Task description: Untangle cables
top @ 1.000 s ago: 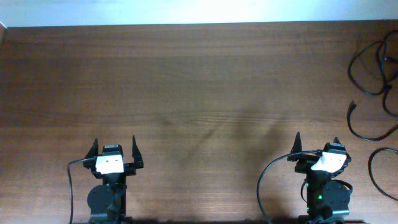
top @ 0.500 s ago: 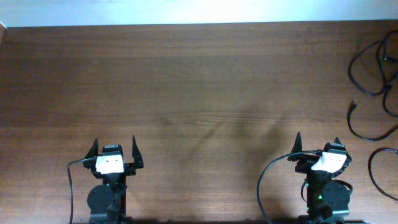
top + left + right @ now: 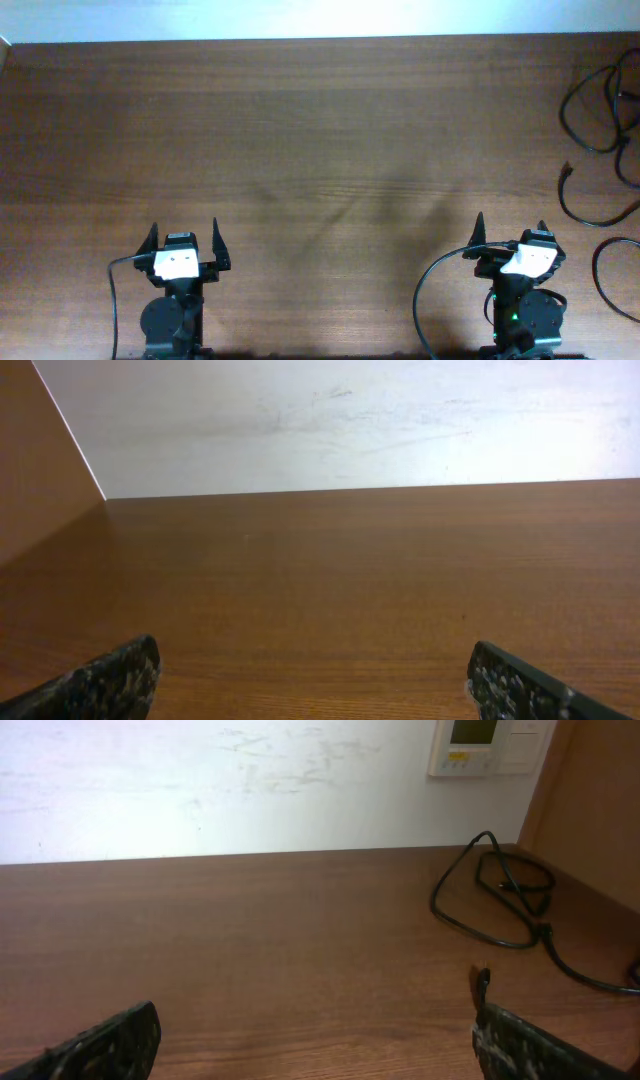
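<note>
Writing: only on a white wall panel (image 3: 487,747) in the right wrist view, which has a small display and buttons; its text is too small to read.
Cables: thin black cables (image 3: 598,151) lie loose on the table (image 3: 320,130) along its right edge, well apart from both arms. At least three strands show from overhead, but some run out of view, so the count is unsure. In the right wrist view one looped strand (image 3: 436,900) lies far ahead on the right, near the wall.
Arms: two, both drawn back at the near edge of the table and pointing toward the far side. Each wrist camera looks low along the tabletop to the white wall (image 3: 350,420).
Left fingers (image 3: 216,240): two, spread wide with nothing between them; only wood shows in the gap in the wrist view (image 3: 110,682).
Right fingers (image 3: 478,232): two, spread equally wide and holding nothing (image 3: 525,1042).
</note>
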